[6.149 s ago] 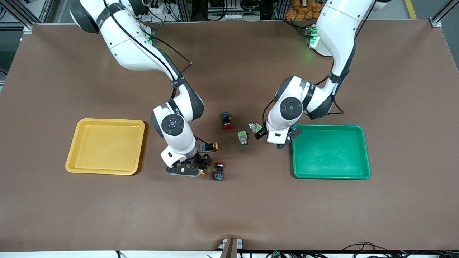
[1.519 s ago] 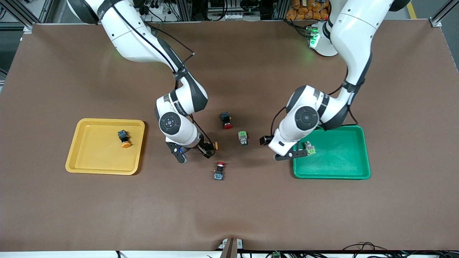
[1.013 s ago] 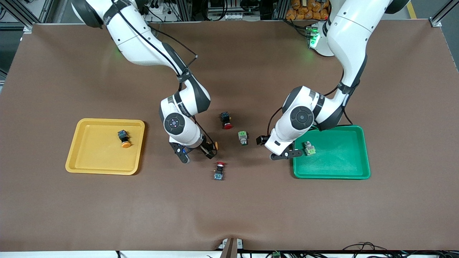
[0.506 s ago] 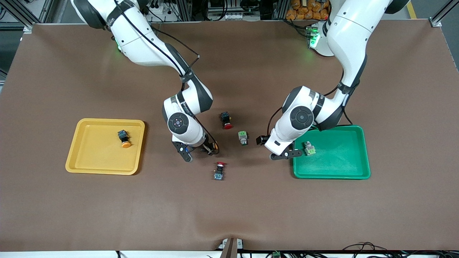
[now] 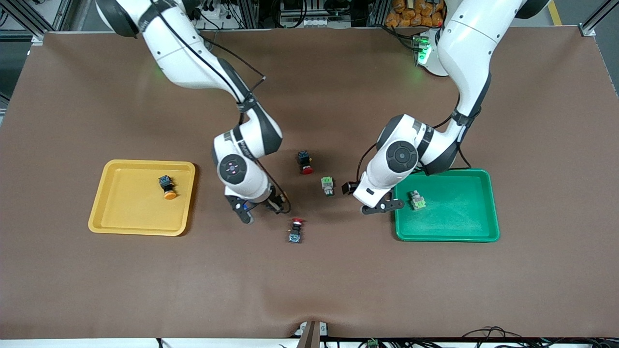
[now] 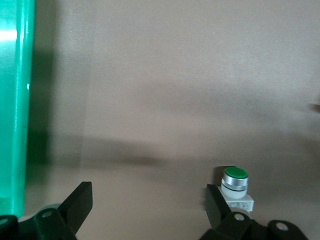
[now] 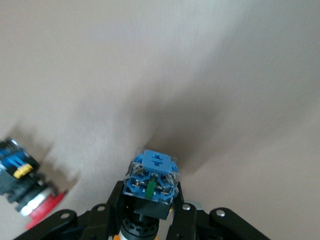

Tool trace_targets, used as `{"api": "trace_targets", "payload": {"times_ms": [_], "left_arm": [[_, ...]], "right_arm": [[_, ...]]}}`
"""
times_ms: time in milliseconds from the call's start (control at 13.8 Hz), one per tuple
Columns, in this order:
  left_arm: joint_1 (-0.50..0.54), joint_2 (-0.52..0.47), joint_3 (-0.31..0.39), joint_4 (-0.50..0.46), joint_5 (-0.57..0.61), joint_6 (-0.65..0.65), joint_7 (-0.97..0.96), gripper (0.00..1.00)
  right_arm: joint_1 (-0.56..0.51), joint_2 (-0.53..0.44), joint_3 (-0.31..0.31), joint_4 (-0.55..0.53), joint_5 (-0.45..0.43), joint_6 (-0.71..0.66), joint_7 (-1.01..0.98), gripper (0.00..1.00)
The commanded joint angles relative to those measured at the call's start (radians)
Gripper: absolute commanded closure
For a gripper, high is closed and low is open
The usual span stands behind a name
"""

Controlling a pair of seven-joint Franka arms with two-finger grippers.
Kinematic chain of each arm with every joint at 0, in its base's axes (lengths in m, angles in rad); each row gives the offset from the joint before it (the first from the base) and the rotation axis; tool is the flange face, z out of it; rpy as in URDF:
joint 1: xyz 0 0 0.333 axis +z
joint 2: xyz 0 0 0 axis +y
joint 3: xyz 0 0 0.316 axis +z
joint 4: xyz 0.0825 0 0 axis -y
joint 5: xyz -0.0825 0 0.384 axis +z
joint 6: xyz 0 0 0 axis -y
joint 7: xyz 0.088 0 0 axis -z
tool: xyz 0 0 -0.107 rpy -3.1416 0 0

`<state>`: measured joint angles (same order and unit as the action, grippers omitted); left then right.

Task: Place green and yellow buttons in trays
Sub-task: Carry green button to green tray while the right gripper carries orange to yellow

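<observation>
Task about half complete. Nearest the front camera lies a red-capped switch (image 5: 295, 230), outside the task. The right gripper (image 5: 261, 208) is clamped on the second yellow button (image 7: 151, 181), just above the table, not yet in the yellow tray (image 5: 104, 220). The left gripper (image 5: 368, 199), fingers spread and empty, hovers beside the green tray (image 5: 491, 212), near the remaining green button (image 5: 328, 185). One green button in the tray (image 5: 416, 200) and one yellow button in the tray (image 5: 167, 186) are already placed.

Brown bench (image 5: 96, 290), yellow tray (image 5: 110, 212), green tray (image 5: 464, 227).
Orange-capped black button (image 5: 167, 186); lime-and-grey buttons (image 5: 327, 186); red-capped black switches (image 5: 304, 162); blue-backed button (image 7: 152, 176).
</observation>
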<state>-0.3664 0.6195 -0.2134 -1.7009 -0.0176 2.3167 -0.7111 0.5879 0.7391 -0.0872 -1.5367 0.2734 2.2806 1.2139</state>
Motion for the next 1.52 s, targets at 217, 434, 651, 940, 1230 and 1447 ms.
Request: {"api": "trace_targets", "payload": {"times_ms": [217,434,651,940,1230,1447], "left_arm": [[-0.104,0.091,0.003,0.113,-0.013,0.006,-0.135,0.00],[-0.134,0.140,0.005,0.161,-0.010,0.029,-0.171,0.00],[-0.169,0.172,0.012,0.159,-0.007,0.095,-0.192,0.00],[-0.166,0.190,0.014,0.156,0.002,0.099,-0.183,0.16],[-0.157,0.184,0.014,0.150,0.018,0.093,-0.182,1.00],[-0.144,0.172,0.017,0.153,0.019,0.083,-0.176,1.00]], "right_arm": [[-0.241,-0.181,-0.011,-0.020,-0.002,-0.305,-0.468,1.00],[-0.351,-0.224,-0.031,-0.017,-0.022,-0.398,-0.702,1.00],[-0.488,-0.239,-0.029,-0.014,-0.036,-0.481,-0.940,1.00],[-0.634,-0.233,-0.029,-0.019,-0.034,-0.547,-1.192,1.00],[-0.657,-0.231,-0.029,-0.020,-0.045,-0.575,-1.257,0.00],[-0.642,-0.233,-0.026,-0.017,-0.075,-0.575,-1.257,0.00]]}}
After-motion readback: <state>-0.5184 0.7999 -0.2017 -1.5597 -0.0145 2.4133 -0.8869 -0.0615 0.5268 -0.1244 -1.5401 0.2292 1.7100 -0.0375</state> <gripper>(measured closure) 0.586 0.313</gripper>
